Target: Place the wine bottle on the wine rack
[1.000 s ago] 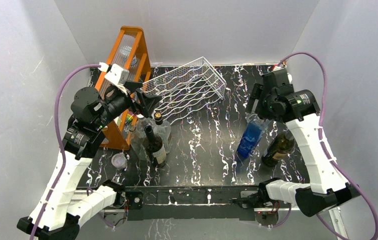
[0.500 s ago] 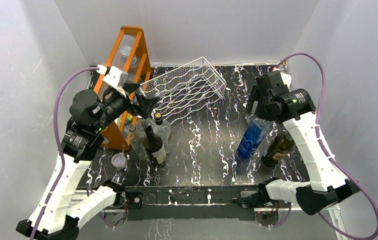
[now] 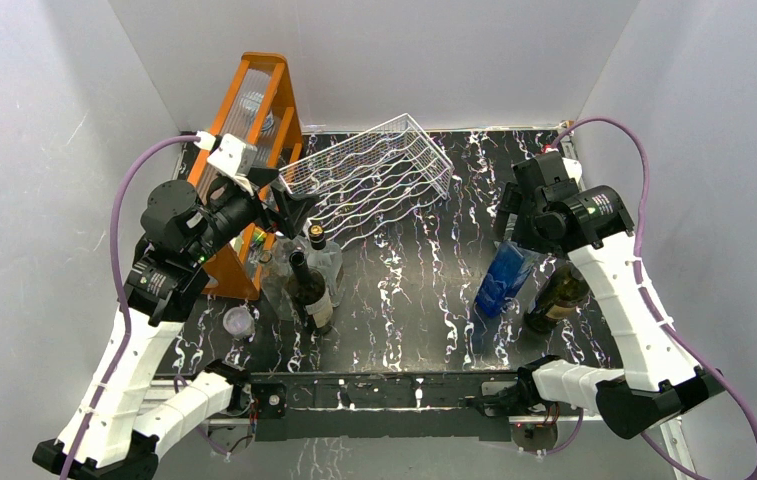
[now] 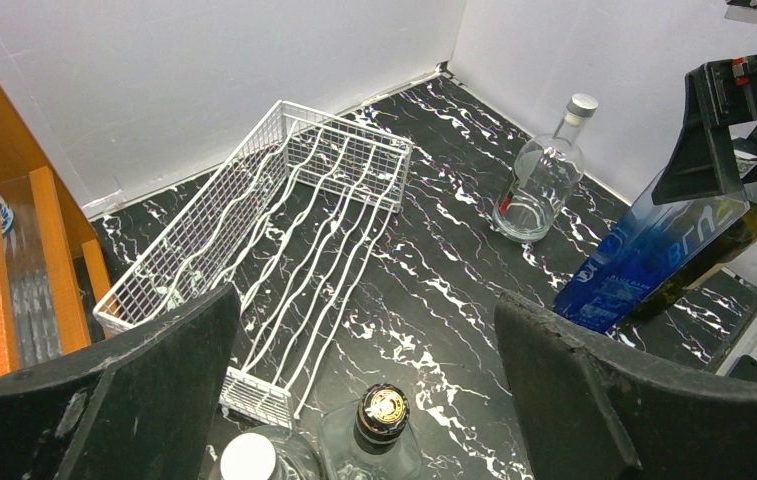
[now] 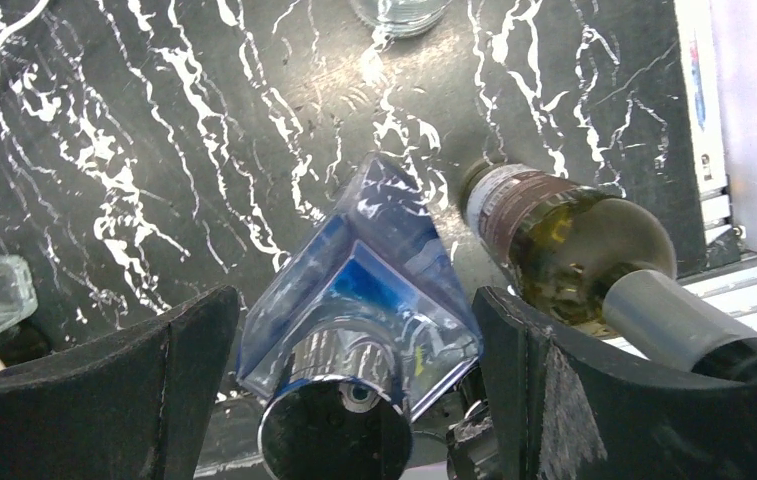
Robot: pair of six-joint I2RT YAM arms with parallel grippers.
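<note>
The white wire wine rack (image 3: 374,180) lies tilted at the back, also in the left wrist view (image 4: 294,200). A dark wine bottle (image 3: 311,290) stands left of centre. An olive wine bottle (image 3: 557,298) with a grey capsule stands at the right (image 5: 574,250). My right gripper (image 3: 514,225) is open (image 5: 354,300), its jaws on either side of the silver cap of a blue bottle (image 5: 374,240), not gripping it. My left gripper (image 3: 289,205) is open and empty (image 4: 364,305), above the left bottles near the rack's left end.
A tall orange wooden frame (image 3: 254,120) stands at the back left. Two clear bottles, black-gold cap (image 4: 384,410) and white cap (image 4: 247,458), stand under my left gripper. A clear round bottle (image 4: 544,180) stands behind the blue one (image 3: 502,280). A small cup (image 3: 238,321) sits near the front left.
My right gripper has shifted slightly left and down over the blue bottle's cap. My left arm has barely moved. No bottle has moved.
</note>
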